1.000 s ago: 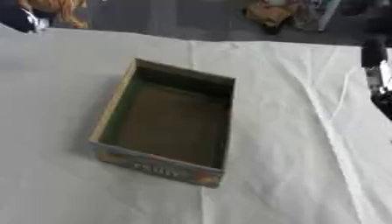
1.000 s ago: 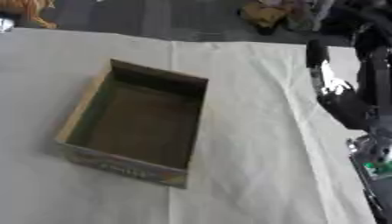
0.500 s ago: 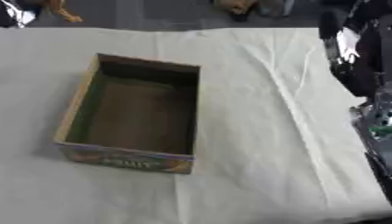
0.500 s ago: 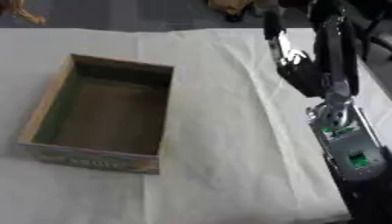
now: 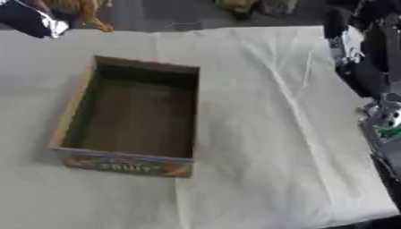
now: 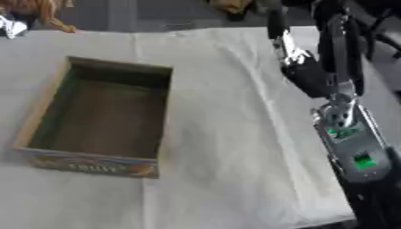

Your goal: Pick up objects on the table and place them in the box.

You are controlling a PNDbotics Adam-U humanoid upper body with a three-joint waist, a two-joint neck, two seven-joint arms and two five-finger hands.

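Observation:
An open cardboard box (image 5: 74, 114) with a printed front panel stands on the white cloth (image 5: 258, 134), left of the middle. Its dark inside holds nothing that I can see. My right hand (image 6: 301, 62) is raised over the cloth's right edge, well to the right of the box and apart from it. The forearm (image 6: 352, 143) below it is silver with green lights. No loose object shows on the cloth between hand and box. My left hand shows at the table's far left corner.
Beyond the table's far left corner I see an orange shape (image 5: 78, 9) and my black and white left hand. More clutter (image 5: 239, 4) lies past the far edge. The cloth has long creases (image 5: 294, 94) on its right side.
The whole picture has swung, so the camera moved; box and right arm both slid left in view. The arm keeps about the same place relative to the box.

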